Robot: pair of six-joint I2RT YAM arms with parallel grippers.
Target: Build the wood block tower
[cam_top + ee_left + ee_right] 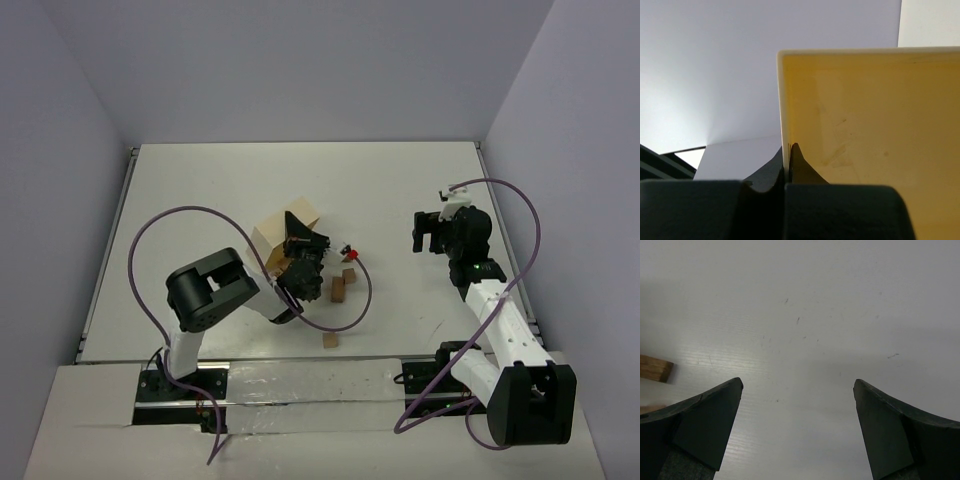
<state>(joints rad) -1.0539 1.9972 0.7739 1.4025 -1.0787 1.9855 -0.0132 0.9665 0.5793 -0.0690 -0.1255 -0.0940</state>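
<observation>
White tabletop (400,190) between lavender walls (300,60) is strewn near its middle with the wood blocks (338,290). One wall of a tilted tray (865,125) is pinched by the left gripper (788,152); the right gripper (797,390) is held spread. These blocks are judged light, rigid and smooth: opposite flat faces should be gripped.

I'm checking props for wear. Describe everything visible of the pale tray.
The tray is a pale cream, shallow rectangle with a thin raised rim, plastic-looking, faintly scuffed inside. It is tilted steeply up, just left of the loose wood blocks. The left gripper is shut on its rim wall. No blocks show inside it.
</observation>
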